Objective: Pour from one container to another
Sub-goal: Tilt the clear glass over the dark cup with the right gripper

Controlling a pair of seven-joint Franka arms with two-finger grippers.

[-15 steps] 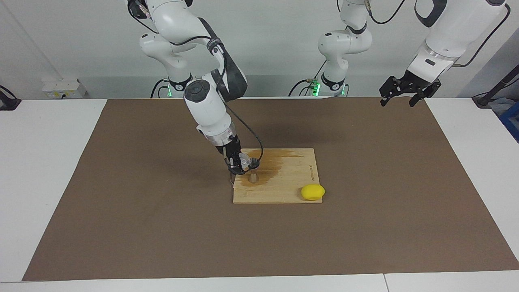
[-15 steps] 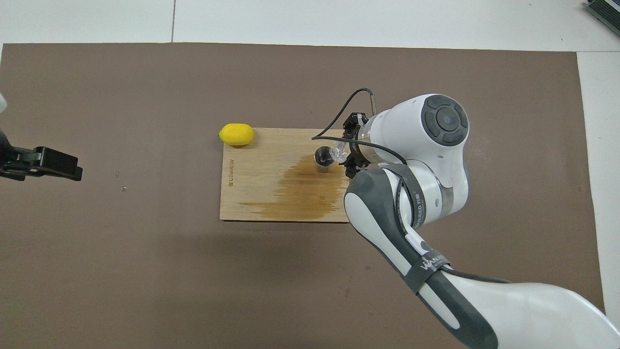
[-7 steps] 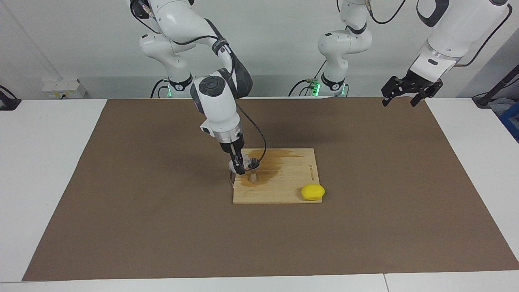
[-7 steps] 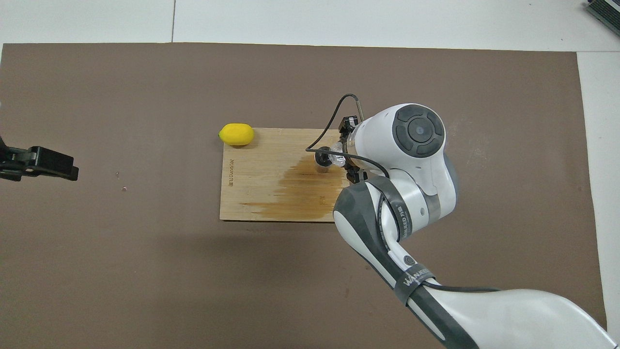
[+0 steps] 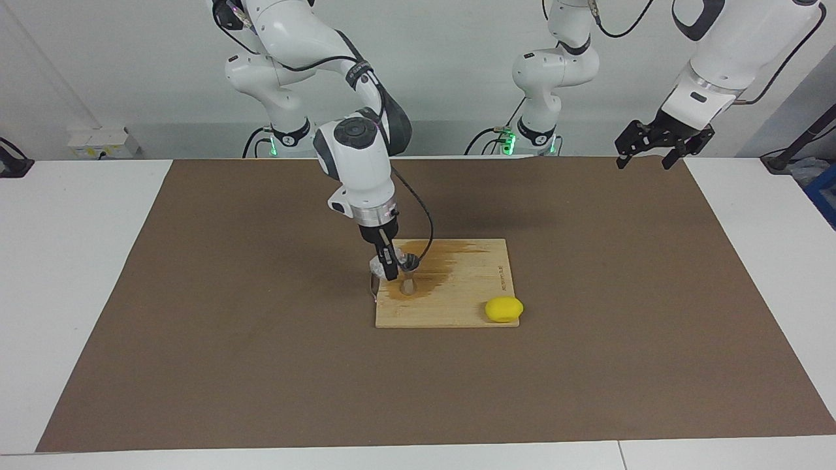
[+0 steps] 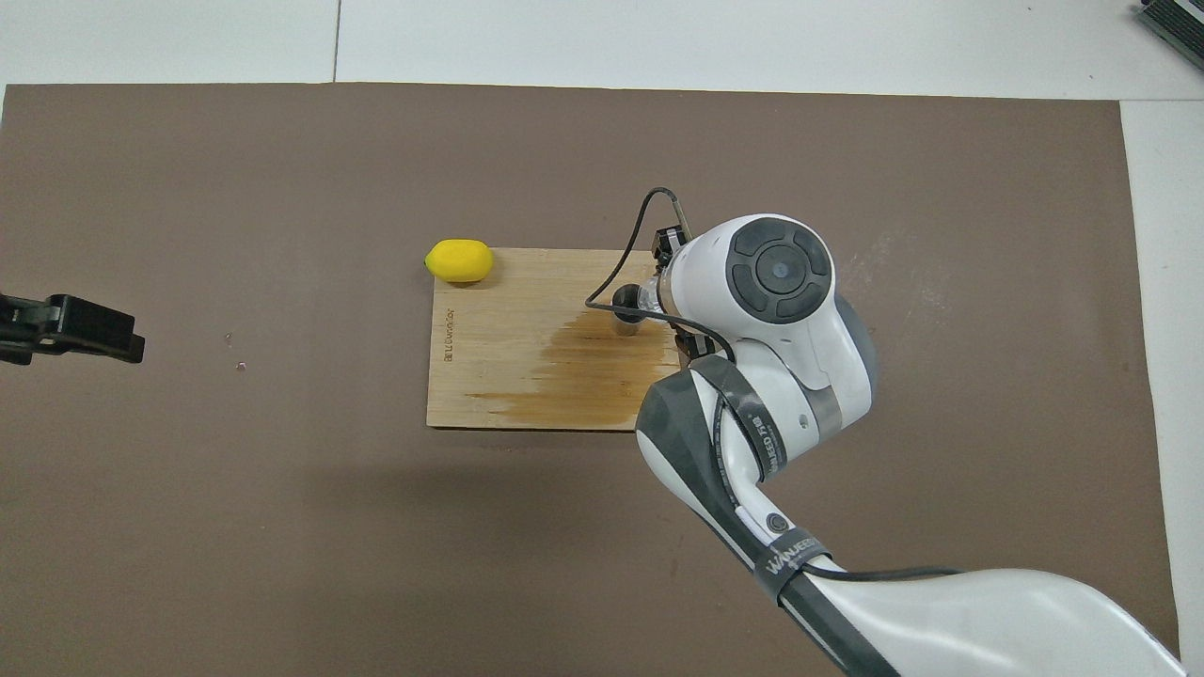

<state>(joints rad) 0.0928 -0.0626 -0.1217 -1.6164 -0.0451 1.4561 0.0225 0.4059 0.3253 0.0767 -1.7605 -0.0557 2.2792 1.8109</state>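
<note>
Hourglass steel jigger (image 5: 407, 285) on wet wooden board (image 5: 457, 307)

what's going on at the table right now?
The right gripper holds the clear glass cup beside the steel jigger, which stands on the wooden cutting board by a wet brown stain. A lemon sits at the board's corner. The left gripper waits, jaws open, above the left arm's end of the table.

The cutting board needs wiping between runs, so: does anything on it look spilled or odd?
Yes. A brown wet-looking stain spreads over the cutting board around the jigger, where the right gripper holds the glass cup. A lemon overhangs one corner.
</note>
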